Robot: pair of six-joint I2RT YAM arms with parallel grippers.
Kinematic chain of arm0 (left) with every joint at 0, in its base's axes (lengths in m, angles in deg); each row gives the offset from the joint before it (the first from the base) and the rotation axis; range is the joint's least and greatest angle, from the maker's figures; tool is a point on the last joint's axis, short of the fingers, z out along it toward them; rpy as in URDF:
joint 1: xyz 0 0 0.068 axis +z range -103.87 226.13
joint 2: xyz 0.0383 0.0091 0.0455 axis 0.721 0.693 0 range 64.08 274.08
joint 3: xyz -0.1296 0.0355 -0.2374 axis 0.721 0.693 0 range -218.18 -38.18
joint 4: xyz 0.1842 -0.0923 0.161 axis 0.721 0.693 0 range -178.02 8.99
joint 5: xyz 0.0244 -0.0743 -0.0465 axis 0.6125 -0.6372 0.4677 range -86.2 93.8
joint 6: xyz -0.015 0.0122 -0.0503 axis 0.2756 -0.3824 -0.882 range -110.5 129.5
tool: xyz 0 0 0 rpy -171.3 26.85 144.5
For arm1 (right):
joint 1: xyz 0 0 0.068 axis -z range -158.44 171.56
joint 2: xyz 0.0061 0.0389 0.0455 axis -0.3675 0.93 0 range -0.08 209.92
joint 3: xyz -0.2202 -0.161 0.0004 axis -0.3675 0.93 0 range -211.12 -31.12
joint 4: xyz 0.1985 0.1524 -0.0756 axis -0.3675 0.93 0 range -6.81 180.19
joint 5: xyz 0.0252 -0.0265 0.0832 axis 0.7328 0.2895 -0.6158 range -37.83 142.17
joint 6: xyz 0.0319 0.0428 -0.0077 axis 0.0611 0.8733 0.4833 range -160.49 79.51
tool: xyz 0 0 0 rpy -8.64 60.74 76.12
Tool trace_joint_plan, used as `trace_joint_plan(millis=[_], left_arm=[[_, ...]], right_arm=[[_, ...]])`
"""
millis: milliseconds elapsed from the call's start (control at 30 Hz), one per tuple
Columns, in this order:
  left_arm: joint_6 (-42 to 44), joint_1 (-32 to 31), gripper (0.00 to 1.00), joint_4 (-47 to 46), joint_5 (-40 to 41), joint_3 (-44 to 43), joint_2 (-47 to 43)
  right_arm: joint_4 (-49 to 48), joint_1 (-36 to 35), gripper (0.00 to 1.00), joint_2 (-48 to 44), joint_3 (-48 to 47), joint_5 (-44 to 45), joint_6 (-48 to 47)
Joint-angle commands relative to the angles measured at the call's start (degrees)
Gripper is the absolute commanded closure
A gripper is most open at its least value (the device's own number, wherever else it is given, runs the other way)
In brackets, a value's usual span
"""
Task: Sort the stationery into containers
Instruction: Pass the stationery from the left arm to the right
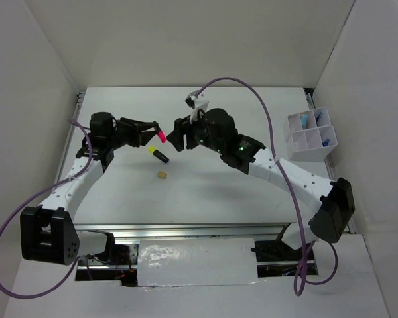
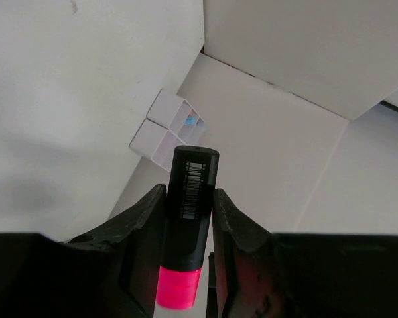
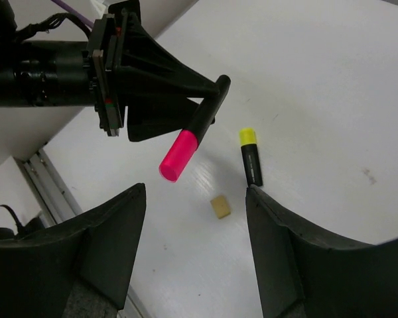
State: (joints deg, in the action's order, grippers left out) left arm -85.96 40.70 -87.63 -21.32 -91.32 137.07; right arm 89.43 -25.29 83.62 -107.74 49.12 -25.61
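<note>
My left gripper [image 1: 155, 130] is shut on the black body of a pink highlighter [image 1: 161, 137] and holds it above the table, pink cap towards my right gripper. In the left wrist view the highlighter [image 2: 189, 218] sits between the fingers [image 2: 146, 225]. My right gripper [image 1: 173, 138] is open and empty, facing the highlighter [image 3: 184, 147] from close by. A yellow highlighter [image 1: 158, 154] and a tan eraser [image 1: 162, 175] lie on the table below; both also show in the right wrist view, the highlighter [image 3: 251, 156] and the eraser [image 3: 220, 207]. The clear organiser tray [image 1: 304, 152] stands at the far right.
Some tray compartments hold blue items [image 1: 318, 117]. The tray also shows in the left wrist view [image 2: 149, 139]. White walls enclose the table on three sides. A purple cable [image 1: 265, 112] arcs over the right arm.
</note>
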Motion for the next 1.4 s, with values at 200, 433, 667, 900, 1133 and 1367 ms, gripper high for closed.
trace_joint_plan(millis=[200,433,667,900,1133,1367], left_arm=[[-8.51,0.86,1.00,-3.02,-3.17,-2.31,0.84],[-10.62,1.12,1.00,-3.72,-4.32,-2.75,1.72],[-11.68,1.39,1.00,-3.11,-4.85,-2.84,1.54],[-11.42,1.39,1.00,-2.76,-5.02,-3.11,1.54],[-10.89,1.48,1.00,-2.49,-4.76,-2.75,1.36],[-7.39,2.00,0.01,-4.68,-3.79,-1.44,0.84]], right_arm=[[-12.04,-5.09,0.34,0.93,-1.07,7.97,-1.96],[-9.50,-6.58,0.37,6.03,-5.90,11.03,-0.20],[-9.06,-6.76,0.38,8.05,-6.26,12.44,-0.28],[-8.96,-5.98,0.44,8.76,-5.65,11.67,0.33],[-9.22,-5.18,0.75,9.38,-5.82,9.38,-0.11],[-8.61,-4.39,1.00,8.15,-5.82,7.27,-1.77]])
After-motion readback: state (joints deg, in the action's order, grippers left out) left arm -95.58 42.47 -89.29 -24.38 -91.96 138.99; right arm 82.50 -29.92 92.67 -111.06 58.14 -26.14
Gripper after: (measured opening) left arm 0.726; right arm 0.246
